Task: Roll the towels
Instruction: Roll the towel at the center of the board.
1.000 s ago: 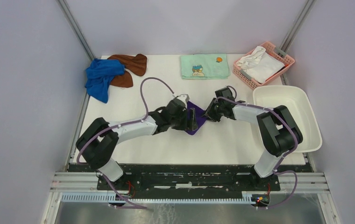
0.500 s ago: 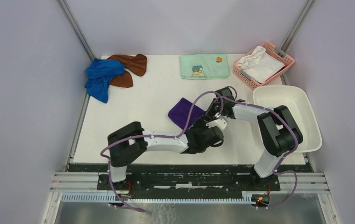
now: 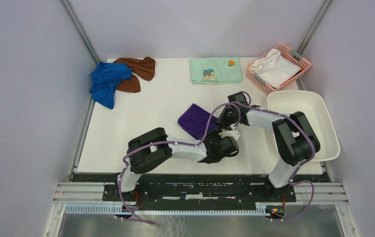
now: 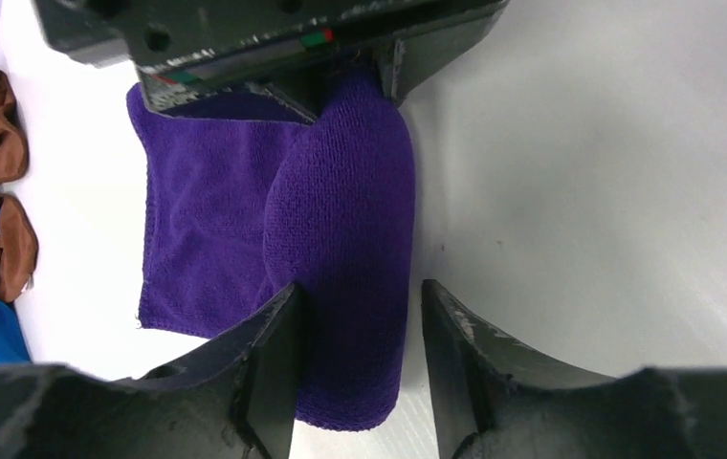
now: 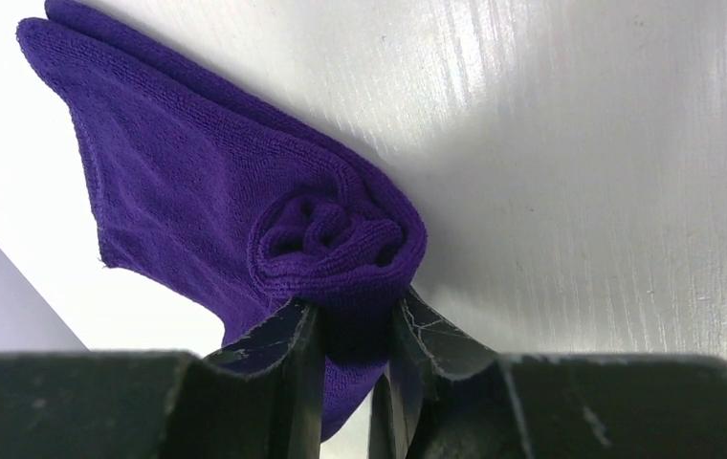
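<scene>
Here the dark purple terry towel (image 3: 194, 120) lies near the middle of the white table (image 3: 141, 113), half rolled. Its right-hand edge is wound into a fat, tight tube, and the rest still spreads flat to the left as a single soft sheet. From the right wrist, the end of the roll (image 5: 336, 239) shows a neat spiral of looped pile, with a flat flap trailing off behind it.

The right claw (image 5: 355, 304) is clenched on that end of the roll, both fingers pressed into the cloth. The left claw (image 4: 360, 287) straddles the opposite end of the same tube (image 4: 341, 220), its jaws parted. A sliver of bare table shows between the roll and one finger. The other finger (image 4: 278, 335) sits against the pile, though I cannot say for sure that it presses in. Through the left wrist view the right claw (image 4: 350, 81) appears at the far end of the roll, facing back.

From above, the two claws (image 3: 223, 134) (image 3: 223, 120) meet just right of the purple sheet.

At the far left corner the royal blue towel (image 3: 105, 81) lies crumpled over part of the rust-brown towel (image 3: 138, 67), both unrolled. A pale green cartoon-print towel (image 3: 216, 70) lies flat at the back. A pink basket (image 3: 262, 85) holding a white cloth (image 3: 274, 66) stands beside a white tub (image 3: 274, 106).
</scene>
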